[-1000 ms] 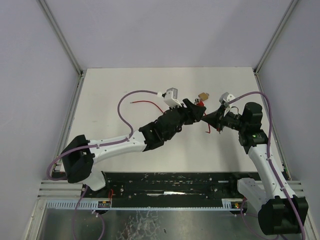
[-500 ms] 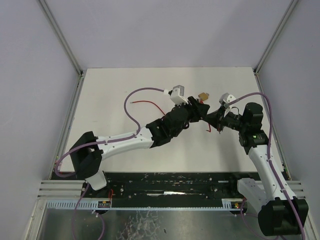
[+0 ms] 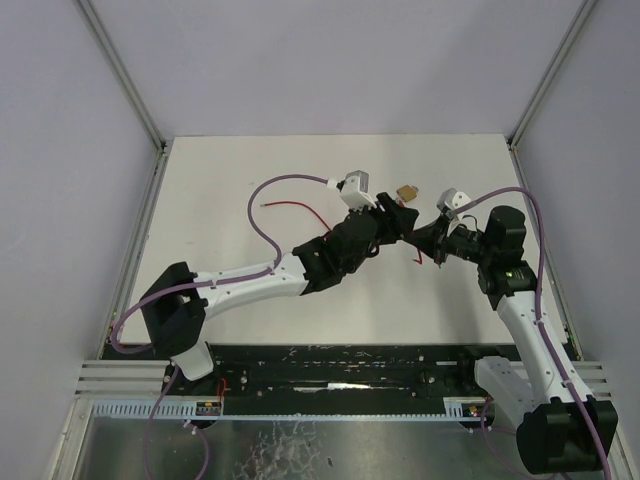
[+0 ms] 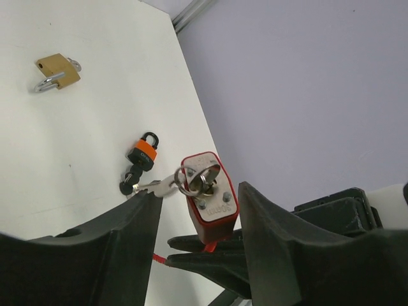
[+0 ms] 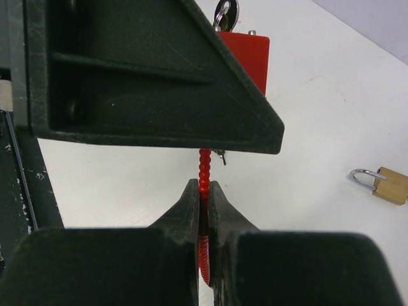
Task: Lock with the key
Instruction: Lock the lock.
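A red padlock [image 4: 207,197] with a silver face hangs in the air by its red cable [image 5: 203,167]. My right gripper [image 5: 203,186] is shut on that cable just below the lock body [image 5: 247,52]. A key [image 4: 205,180] sits in the lock's keyhole, with a ring and a second key [image 4: 159,187] dangling to the left. My left gripper [image 4: 197,220] is open, one finger on each side of the lock; its left fingertip [image 4: 143,207] is right under the dangling key. In the top view both grippers meet above the table's middle [image 3: 405,230].
A brass padlock [image 4: 56,71] lies on the white table further back, also in the right wrist view [image 5: 384,183]. A small orange padlock [image 4: 143,155] with black-headed keys [image 4: 131,183] lies near the lock. A loose red cable [image 3: 300,207] trails left over the table.
My left arm has reached forward and right, bringing its gripper round the lock held by the right gripper. The right arm has hardly moved. My left gripper has shifted and closed slightly over the last half second.
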